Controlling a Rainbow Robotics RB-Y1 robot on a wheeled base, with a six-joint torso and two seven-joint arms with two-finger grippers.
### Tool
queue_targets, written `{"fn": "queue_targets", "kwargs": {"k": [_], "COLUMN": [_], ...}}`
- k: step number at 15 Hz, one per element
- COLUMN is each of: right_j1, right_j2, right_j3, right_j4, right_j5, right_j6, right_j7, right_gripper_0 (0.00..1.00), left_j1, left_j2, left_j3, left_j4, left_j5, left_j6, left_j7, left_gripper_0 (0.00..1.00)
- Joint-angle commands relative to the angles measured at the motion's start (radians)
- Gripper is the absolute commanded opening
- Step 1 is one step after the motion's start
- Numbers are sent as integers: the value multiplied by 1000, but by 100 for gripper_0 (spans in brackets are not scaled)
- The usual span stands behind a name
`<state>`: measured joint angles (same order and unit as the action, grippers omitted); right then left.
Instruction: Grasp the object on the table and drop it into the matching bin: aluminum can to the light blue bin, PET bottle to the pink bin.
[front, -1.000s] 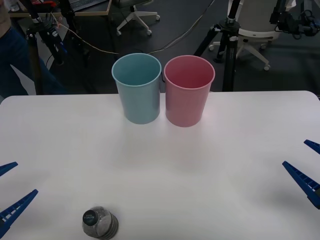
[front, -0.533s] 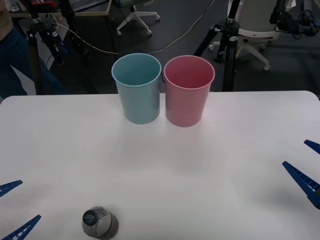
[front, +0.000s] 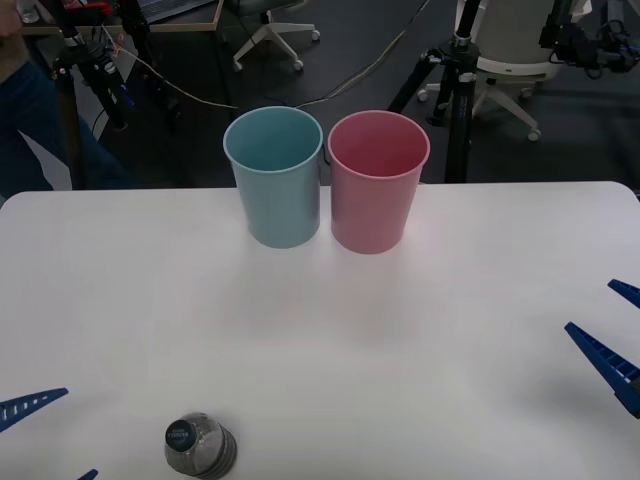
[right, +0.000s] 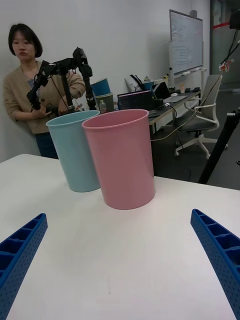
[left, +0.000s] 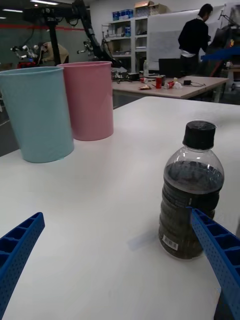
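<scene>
The PET bottle (front: 200, 446) stands upright near the front edge of the white table (front: 400, 350), left of centre. It is clear, with a black cap and dark contents. My left gripper (front: 55, 440) is open just left of it well above the table. In the left wrist view the bottle (left: 192, 200) stands close by one blue finger (left: 217, 255), not between the two. The light blue bin (front: 275, 178) and the pink bin (front: 377, 182) stand side by side at the far middle. Low at the right edge, my right gripper (front: 615, 325) hangs open and faces the pink bin (right: 122, 160).
Behind the far table edge are a tripod (front: 452, 70), office chairs and cables on the floor. A person (right: 32, 90) stands beyond the bins, away from the table's things. Bare tabletop lies between the bottle and the bins.
My left gripper has drawn back toward the near table edge; its near finger has almost left the front view. The bottle, the bins and the right gripper have not moved.
</scene>
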<state>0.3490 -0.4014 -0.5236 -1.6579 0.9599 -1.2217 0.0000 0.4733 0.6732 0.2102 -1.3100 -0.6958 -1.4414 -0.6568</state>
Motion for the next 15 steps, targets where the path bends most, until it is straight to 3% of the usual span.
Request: {"fn": "queue_targets", "kwargs": {"k": [1, 8, 15], "right_j1": [0, 0, 0], "right_j2": [0, 0, 0], "right_j3": [0, 0, 0], "right_j4": [0, 0, 0], "right_j5": [0, 0, 0], "right_j6": [0, 0, 0], "right_j7": [0, 0, 0], "right_gripper_0": [100, 100, 100], "left_j1": [-13, -150, -191], "left_j2": [20, 23, 20], "left_j3": [-41, -149, -262], "left_j4": [2, 170, 170], "left_j5": [-11, -40, -34], "left_j6": [-1, -37, -30], "left_j7": [-17, -107, -146], "left_gripper_0": [100, 100, 100]}}
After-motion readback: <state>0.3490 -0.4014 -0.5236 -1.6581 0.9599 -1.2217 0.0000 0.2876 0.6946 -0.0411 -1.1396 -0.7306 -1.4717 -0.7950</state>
